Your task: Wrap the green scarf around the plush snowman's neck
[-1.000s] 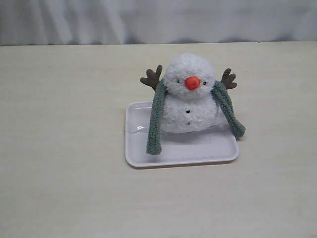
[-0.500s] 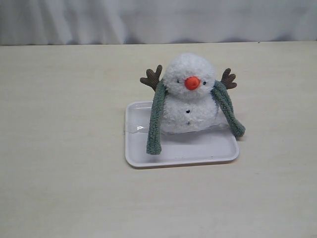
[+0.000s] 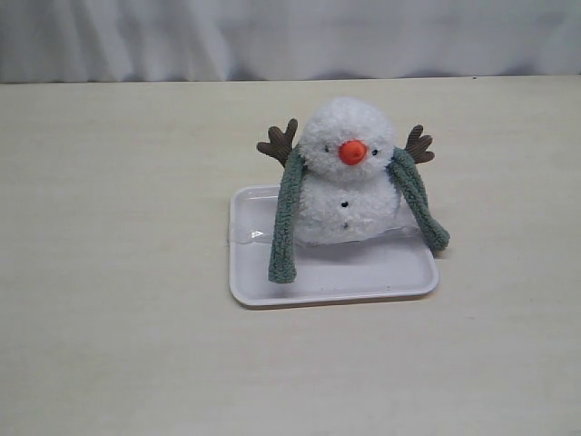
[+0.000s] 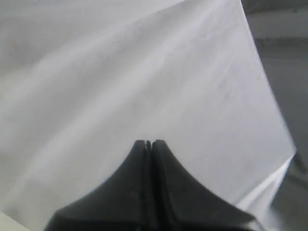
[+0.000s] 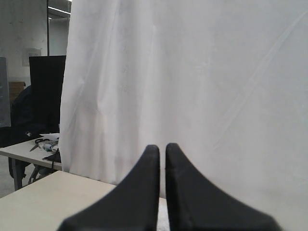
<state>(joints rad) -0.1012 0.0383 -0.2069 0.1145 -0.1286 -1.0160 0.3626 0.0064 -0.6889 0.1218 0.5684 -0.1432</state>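
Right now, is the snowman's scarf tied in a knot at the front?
No, the green scarf hangs in two separate ends, one down each side of the plush snowman.

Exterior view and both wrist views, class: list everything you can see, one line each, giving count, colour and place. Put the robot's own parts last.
snowman: one, white with an orange nose, standing at the back of the tray
twig arms: two, brown, sticking out beside the snowman's head
scarf: one, grey-green, draped behind the neck, one end hanging down each side
tray: one, white, mid-table
table: one, pale beige, under everything
curtain: one, white, behind the table
left gripper: one, black, shut, empty, facing white cloth
right gripper: one, black, shut, empty, facing white cloth
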